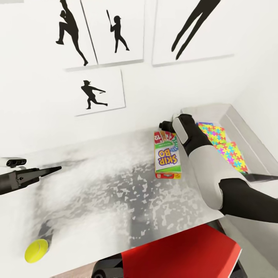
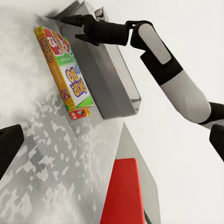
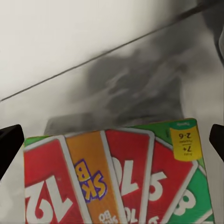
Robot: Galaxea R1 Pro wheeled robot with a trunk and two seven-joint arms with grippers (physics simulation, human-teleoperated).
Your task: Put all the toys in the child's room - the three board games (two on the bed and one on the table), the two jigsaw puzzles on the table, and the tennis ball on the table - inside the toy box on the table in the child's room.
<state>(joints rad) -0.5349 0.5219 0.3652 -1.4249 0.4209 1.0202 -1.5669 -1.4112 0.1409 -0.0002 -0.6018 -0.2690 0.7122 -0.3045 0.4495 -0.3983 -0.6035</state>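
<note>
**Green Skip-Bo box under my right claw**

Green-and-white Skip-Bo box lies flat on the pale tabletop, just beside the grey toy box. My right claw hangs over the box's far end, fingers spread, gripping nothing. A jigsaw puzzle sits inside the toy box. My left claw hovers well off to the left; it is open and empty. Yellow tennis ball rests near the tabletop's front edge.
</note>
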